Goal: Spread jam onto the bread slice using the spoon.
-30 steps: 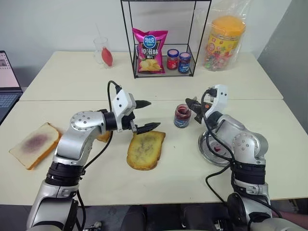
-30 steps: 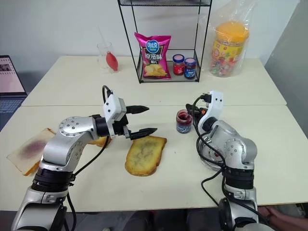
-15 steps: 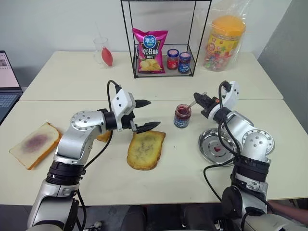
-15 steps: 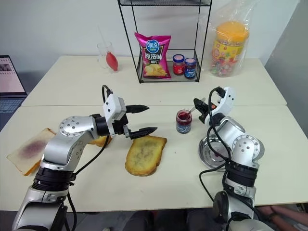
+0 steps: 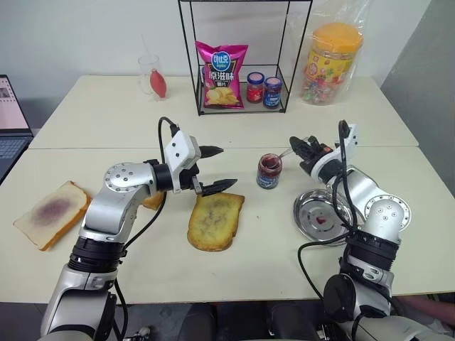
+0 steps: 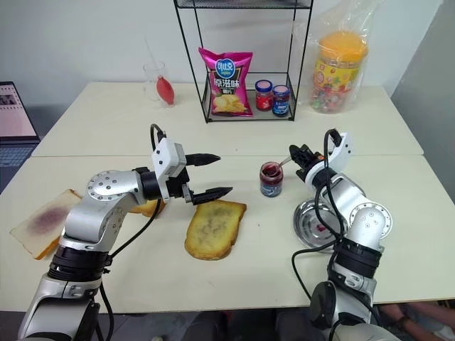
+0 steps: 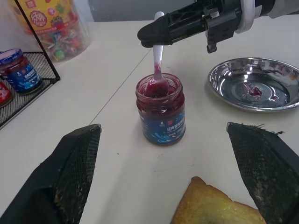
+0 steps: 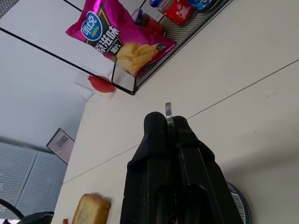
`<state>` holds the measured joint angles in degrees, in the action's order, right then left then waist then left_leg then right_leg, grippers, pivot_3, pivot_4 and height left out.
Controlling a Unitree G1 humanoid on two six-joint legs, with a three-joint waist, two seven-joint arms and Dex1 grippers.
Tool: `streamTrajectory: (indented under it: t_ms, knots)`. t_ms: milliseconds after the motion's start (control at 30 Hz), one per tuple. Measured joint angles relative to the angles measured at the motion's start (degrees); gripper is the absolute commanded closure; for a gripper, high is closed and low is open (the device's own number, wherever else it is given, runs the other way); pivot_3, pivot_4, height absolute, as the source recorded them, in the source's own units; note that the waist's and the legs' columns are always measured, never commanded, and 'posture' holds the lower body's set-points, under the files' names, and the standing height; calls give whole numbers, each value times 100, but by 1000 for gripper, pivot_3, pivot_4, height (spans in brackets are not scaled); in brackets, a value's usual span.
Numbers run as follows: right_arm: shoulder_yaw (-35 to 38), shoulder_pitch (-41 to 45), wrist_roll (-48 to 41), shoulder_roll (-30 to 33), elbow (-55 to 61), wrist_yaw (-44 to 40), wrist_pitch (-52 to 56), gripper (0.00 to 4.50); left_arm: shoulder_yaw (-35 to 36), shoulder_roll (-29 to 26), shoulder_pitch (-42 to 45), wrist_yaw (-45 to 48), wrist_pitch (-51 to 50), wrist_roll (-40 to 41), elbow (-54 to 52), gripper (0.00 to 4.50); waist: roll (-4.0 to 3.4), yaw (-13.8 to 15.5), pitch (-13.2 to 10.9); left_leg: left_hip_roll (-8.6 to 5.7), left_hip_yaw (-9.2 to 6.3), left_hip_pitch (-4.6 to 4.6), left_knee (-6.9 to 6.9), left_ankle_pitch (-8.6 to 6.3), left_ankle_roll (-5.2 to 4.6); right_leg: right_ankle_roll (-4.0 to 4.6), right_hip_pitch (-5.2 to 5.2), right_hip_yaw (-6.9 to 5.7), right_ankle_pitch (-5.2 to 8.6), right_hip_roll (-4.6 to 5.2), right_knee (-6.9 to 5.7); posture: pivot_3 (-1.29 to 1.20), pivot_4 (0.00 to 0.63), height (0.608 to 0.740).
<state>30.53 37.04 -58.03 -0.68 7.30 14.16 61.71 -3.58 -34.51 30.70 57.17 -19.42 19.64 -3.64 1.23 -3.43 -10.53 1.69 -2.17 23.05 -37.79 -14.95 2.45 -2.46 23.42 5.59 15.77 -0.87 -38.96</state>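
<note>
**Spoon dipped in the jam jar, bread slice waiting**

The spoon (image 7: 158, 70) stands tilted with its bowl down in the jam (image 7: 156, 88), inside the small open jar (image 5: 269, 171) near the middle of the front table. Its bowl is half buried in the red spread, and the top of its handle is hidden between the black fingers of the right gripper (image 5: 300, 148), which are pinched tight on it. From the right wrist camera just a sliver of the handle (image 8: 168, 112) pokes past the fingertips.

The right arm reaches in from the right edge, its gripper pointing about level toward the jar. Below it sits the round steel dish (image 5: 316, 220), a red smear in its middle.

The bread slice (image 5: 215, 221) lies flat toward the table's near edge, its middle marked with dark smudges. Above its far edge hovers the left gripper (image 5: 213, 169), jaws spread wide and empty, pointing at the jar. A pale stained slice (image 5: 51, 212) lies by the left edge.
</note>
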Motion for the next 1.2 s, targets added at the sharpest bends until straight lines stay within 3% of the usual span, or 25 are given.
streamTrajectory:
  t_ms: [1200]
  knots:
    - [-131,-257,-1132,406,-91,502,-540,4436,-2,90,391,569,367,-23,350,0,-2,-2,-1,0,2,4,3,0,0,-1,3,1,2,-1,2,0,150,740]
